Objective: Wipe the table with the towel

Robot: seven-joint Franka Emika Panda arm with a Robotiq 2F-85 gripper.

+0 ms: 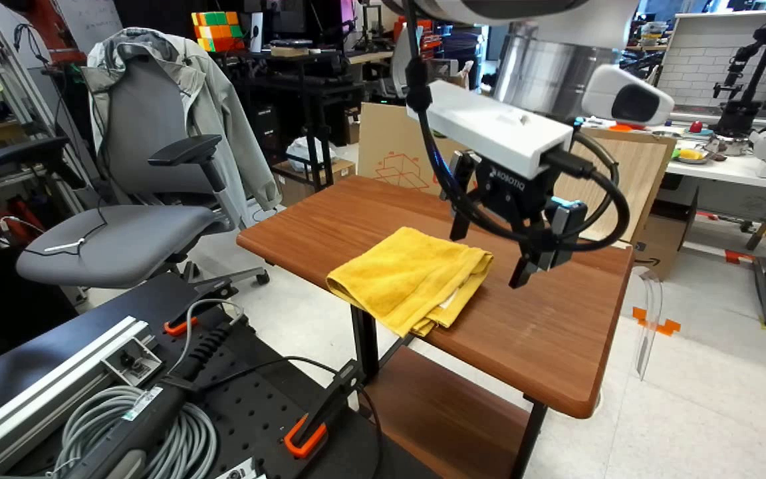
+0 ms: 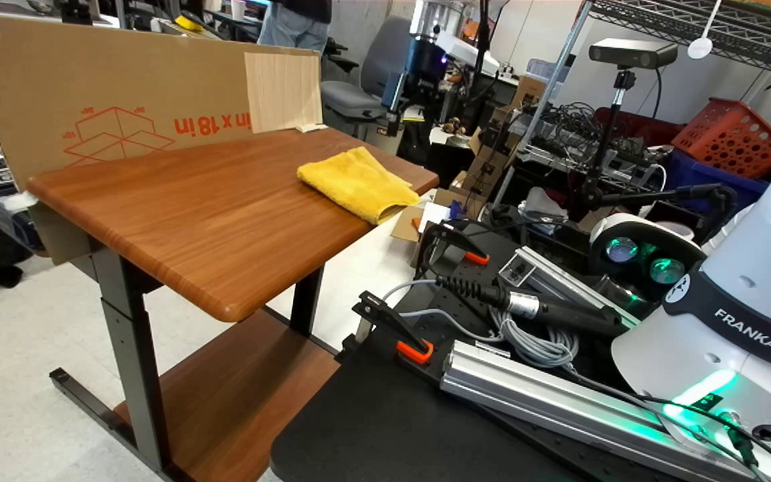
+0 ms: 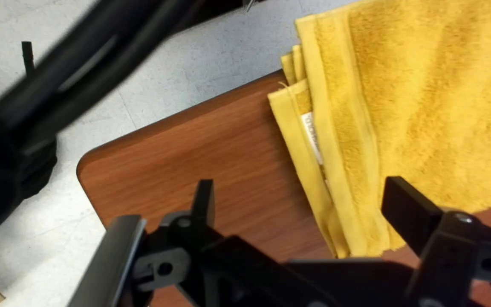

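1. In an exterior view, the robot's gripper (image 1: 489, 254) hangs above a brown wooden table (image 1: 549, 332), its two black fingers (image 1: 523, 270) pointing down, spread wide and holding nothing. The folded yellow towel (image 1: 409, 279) lies on the table below the gripper and to its left as pictured, part of it reaching past the edge. A cardboard sheet (image 1: 383, 143) stands behind the gripper; well to its left is a grey chair (image 1: 137, 123) draped with a pale jacket (image 1: 223, 113); lower left, nearer the camera, a black bench (image 1: 243, 386) bears coiled grey cable (image 1: 190, 427)

2. In an exterior view, the towel (image 2: 359, 184) lies below the gripper and a little to its left. How far the fingers part cannot be told from here. The white robot base (image 2: 693, 355) is to the gripper's lower right, and a person in jeans (image 2: 295, 23), only partly in view, stands behind to its left

3. In the wrist view, the gripper enters from the bottom, fingers far apart. Bare table and the towel's hemmed end, with a white label (image 3: 312, 137), show between them; the rest of the towel spreads to the upper right, one finger overlapping it in the picture. Blurred black tubing (image 3: 113, 70) crosses at upper left
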